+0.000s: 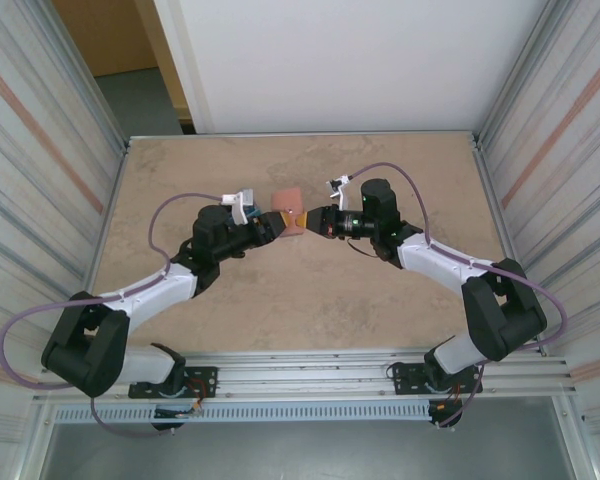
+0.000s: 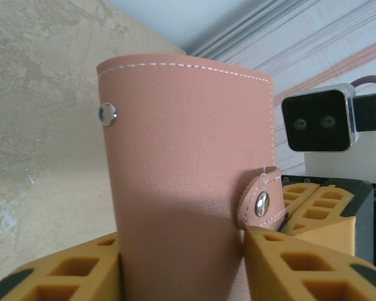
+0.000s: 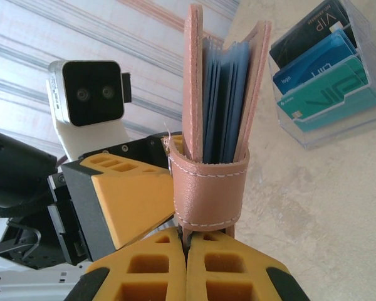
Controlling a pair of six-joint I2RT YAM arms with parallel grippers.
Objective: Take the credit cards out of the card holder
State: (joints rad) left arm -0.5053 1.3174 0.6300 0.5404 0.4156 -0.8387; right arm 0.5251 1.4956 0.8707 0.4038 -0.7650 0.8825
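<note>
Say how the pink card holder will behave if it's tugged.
The card holder probably flexes: thin stitched leather bows in the left gripper. Likely won't open; its snap tab wraps both covers. Packed blue pockets probably stiffen it.

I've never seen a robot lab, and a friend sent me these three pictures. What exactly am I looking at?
Two robot arms are bolted at the near edge of a table. One picture looks down from above and behind them; the other two come from small cameras on each wrist, so the orange blocks are that arm's own fingers. The left gripper clamps a pink card holder between its fingers, while the right gripper grips it at the snap tab. On the table, a clear tray holds black, blue and teal cards.
</note>
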